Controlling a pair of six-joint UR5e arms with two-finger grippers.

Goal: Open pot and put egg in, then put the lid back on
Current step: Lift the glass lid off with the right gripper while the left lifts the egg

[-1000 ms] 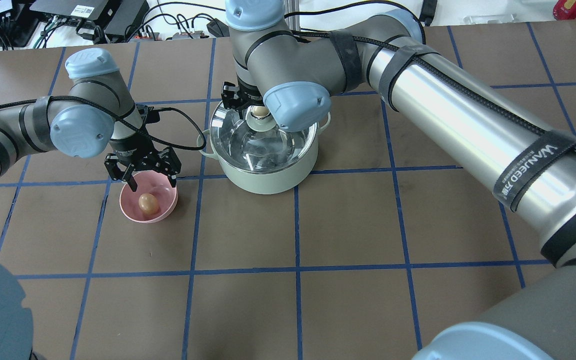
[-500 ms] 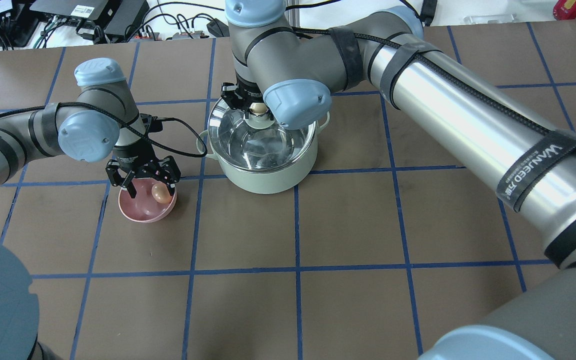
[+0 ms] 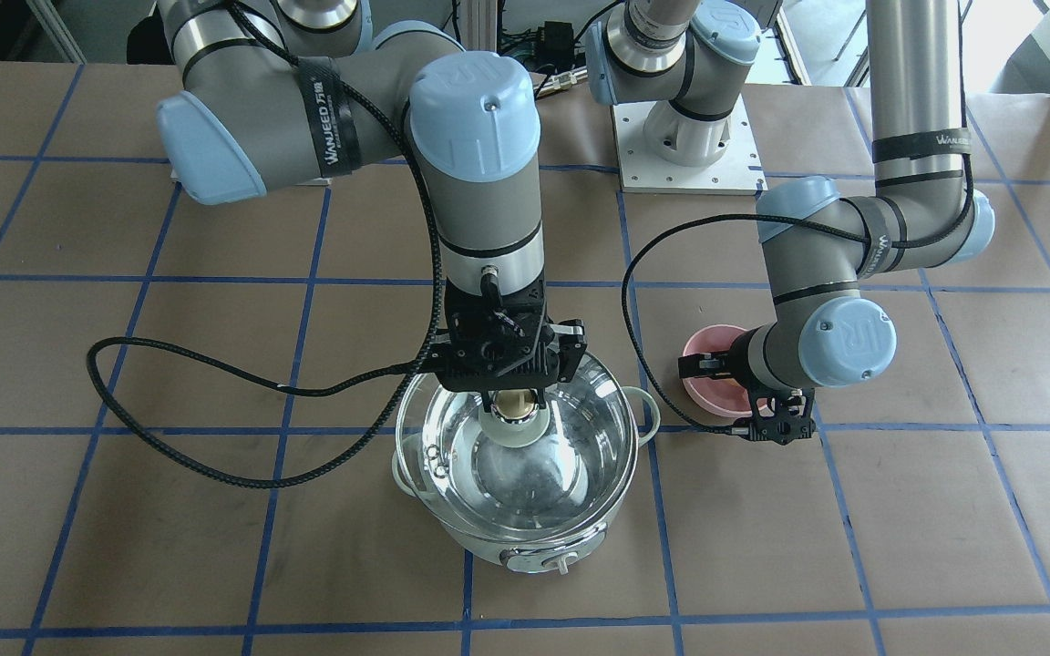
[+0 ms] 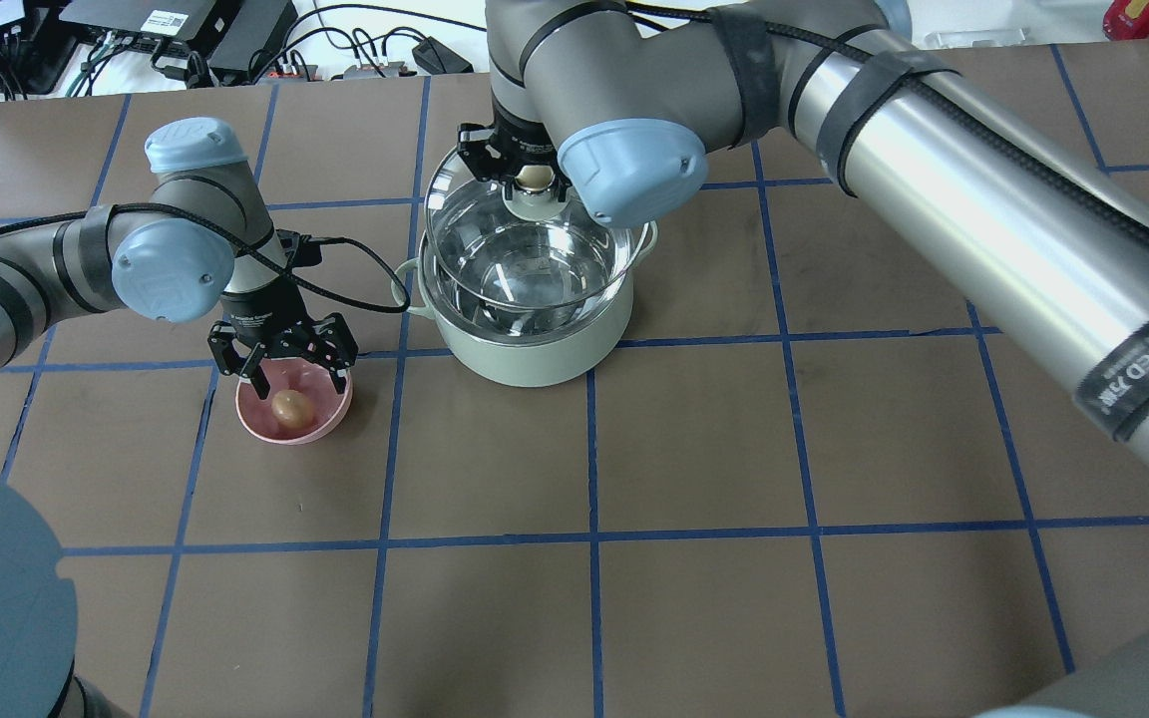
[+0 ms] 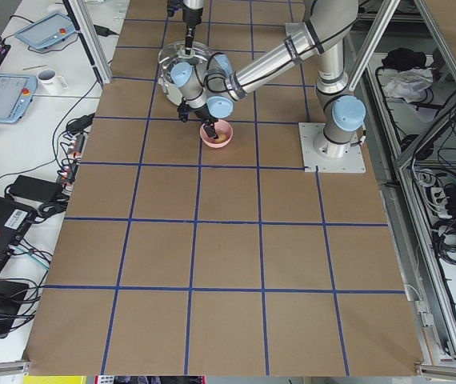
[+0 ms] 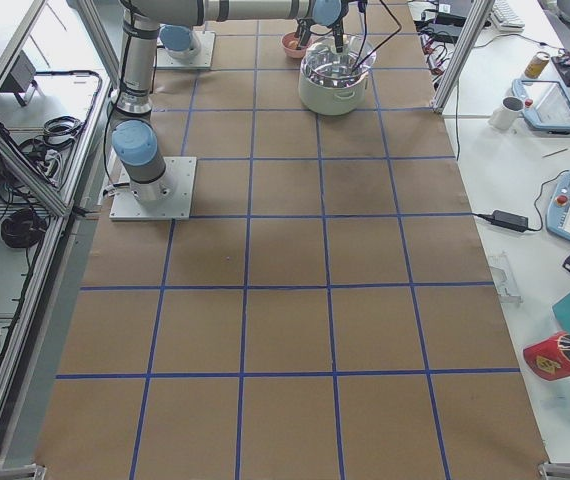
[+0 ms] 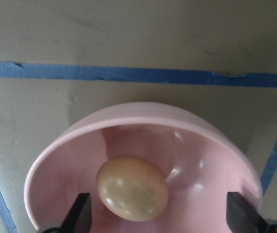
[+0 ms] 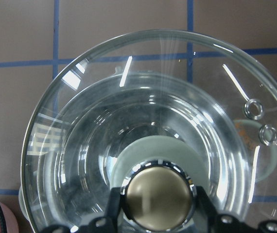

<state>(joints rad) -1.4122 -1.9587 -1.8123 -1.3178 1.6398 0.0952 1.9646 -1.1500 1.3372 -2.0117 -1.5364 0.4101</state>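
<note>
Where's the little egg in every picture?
Front-facing: hidden behind the left arm; only the pink bowl shows.
Overhead: egg in the bowl, centre-left.
Exterior left: near the top, in the bowl, too small to tell.
Exterior right: top edge, likewise too small.
Left wrist: egg lower centre, in the bowl.
Right wrist: not in it.
Shared landmark: the pink bowl.

You see the left arm (image 4: pixel 6 269) and right arm (image 4: pixel 934 170) built of grey and polished silver tubes, pale blue joint caps (image 4: pixel 173 271), with black braided cables (image 3: pixel 215 370) under black straps (image 4: pixel 1148 364) printed WANJEED.
</note>
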